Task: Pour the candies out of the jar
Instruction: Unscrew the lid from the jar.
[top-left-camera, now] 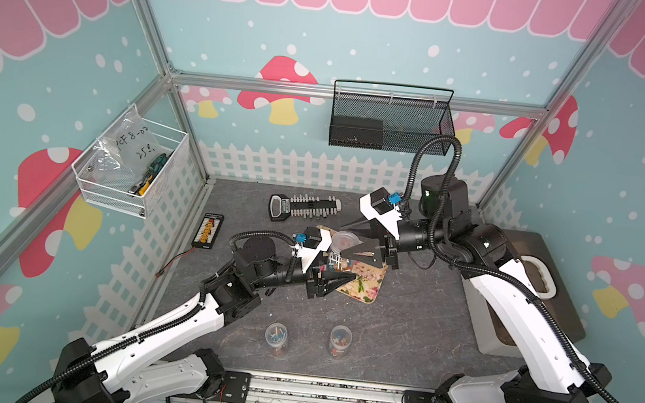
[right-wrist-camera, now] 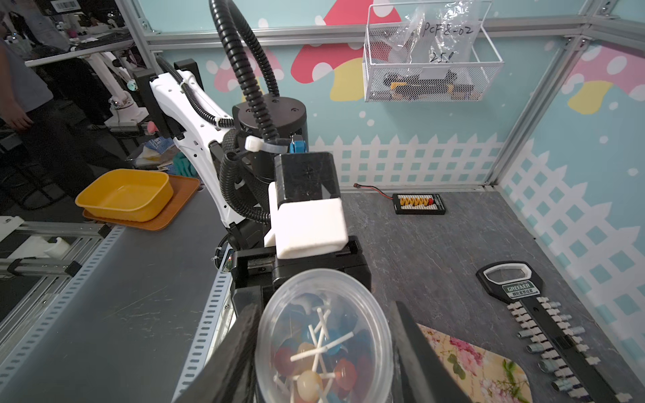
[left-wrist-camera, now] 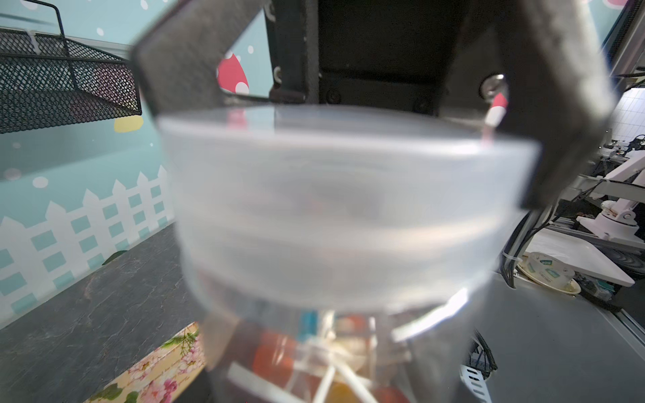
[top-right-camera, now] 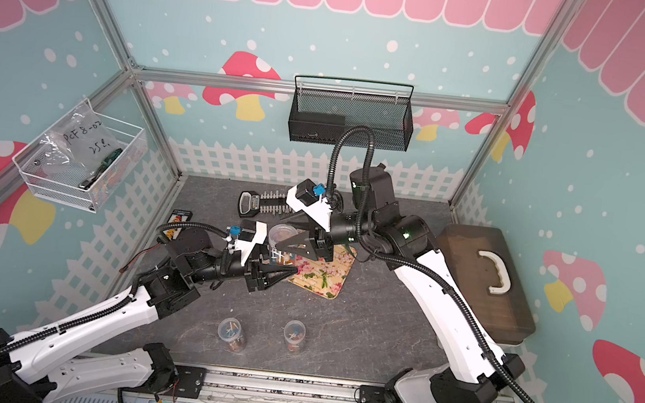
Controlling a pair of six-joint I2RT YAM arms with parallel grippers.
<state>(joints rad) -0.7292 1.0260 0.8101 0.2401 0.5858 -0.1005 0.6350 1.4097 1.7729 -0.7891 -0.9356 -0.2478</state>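
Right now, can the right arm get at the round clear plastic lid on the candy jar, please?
Likely yes: the right hand straddles the clear plastic lid, nothing between; the left hand grips the candy jar below.

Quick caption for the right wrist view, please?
The right gripper, fingers on the lid of the clear jar of lollipops, above the floral tray.

This is a robotics lab test cell: aluminium framing (top-left-camera: 496, 108) holds printed mushroom backdrop panels (top-left-camera: 372, 42), and other robot arms (left-wrist-camera: 624, 167) stand on benches beyond.
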